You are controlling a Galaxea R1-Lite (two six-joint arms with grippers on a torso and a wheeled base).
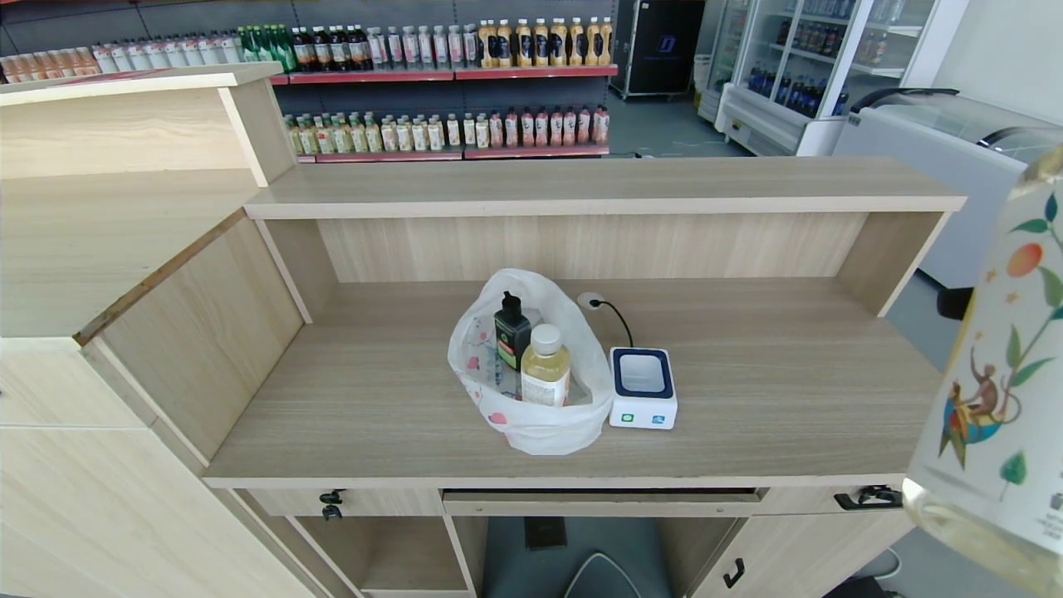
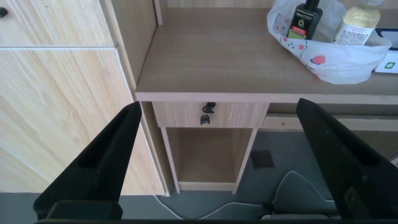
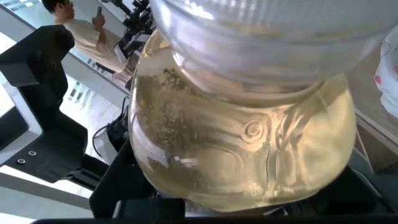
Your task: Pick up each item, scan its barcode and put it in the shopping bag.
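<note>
Head view: scan step in hand, labelled bottle [image 1: 996, 365] aloft at the right edge of the frame.

Item held clear of the counter [image 1: 789, 390], well apart from the scanner [image 1: 642, 386] at centre frame. The jaws of the right gripper are hidden behind the bottle, judged clamped on it. Long axis near upright, top leaning toward the upper right. The label art reads upright, so the neck likely points up, past the frame edge. Next move calls for bringing the barcode over the scanner window, then lowering the bottle into the shopping bag [image 1: 540, 436] just left of it, which already holds two bottles. Left gripper [image 2: 217, 106] low before the counter front, jaws spread wide, holding nothing.
</note>
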